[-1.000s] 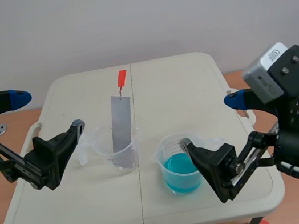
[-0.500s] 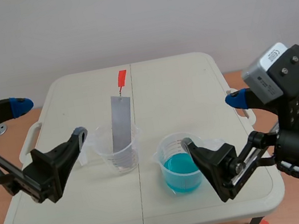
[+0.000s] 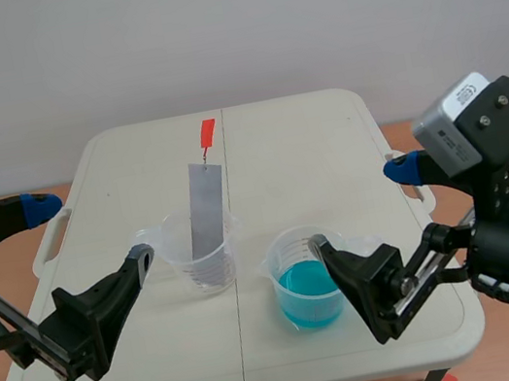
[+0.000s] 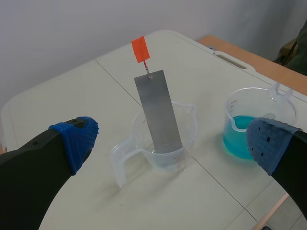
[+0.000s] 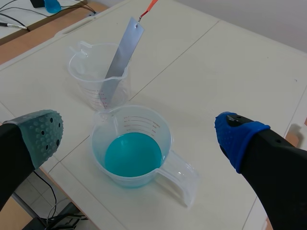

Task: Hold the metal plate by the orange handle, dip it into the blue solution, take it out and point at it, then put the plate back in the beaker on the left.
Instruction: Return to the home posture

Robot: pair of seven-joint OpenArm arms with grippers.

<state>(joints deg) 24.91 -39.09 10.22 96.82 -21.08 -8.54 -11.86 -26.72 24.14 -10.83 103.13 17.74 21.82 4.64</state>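
**Both grippers spread wide, plate standing untouched in the clear beaker**

Nearest the robot, the left gripper (image 3: 91,231) hangs over the table's (image 3: 305,142) near left corner with its fingers far apart and nothing between them. Its lower finger (image 3: 141,257) is well away from the clear beaker's (image 3: 205,270) side handle.

The right gripper (image 3: 358,206) is likewise wide open and holds nothing. It hangs at the near right edge, with the beaker of blue solution (image 3: 306,285) ahead, between its spread fingers and clear of both.

That beaker stands close to the table's front edge, just right of the centre seam. The clear beaker sits just left of the seam, a little farther back, a narrow gap separating the two.

The metal plate (image 3: 205,209) stands tilted inside the clear beaker, leaning on its rim. The orange handle (image 3: 208,133) rises well above the rim, with open air all around it.

Beyond lies the table's bare far half.
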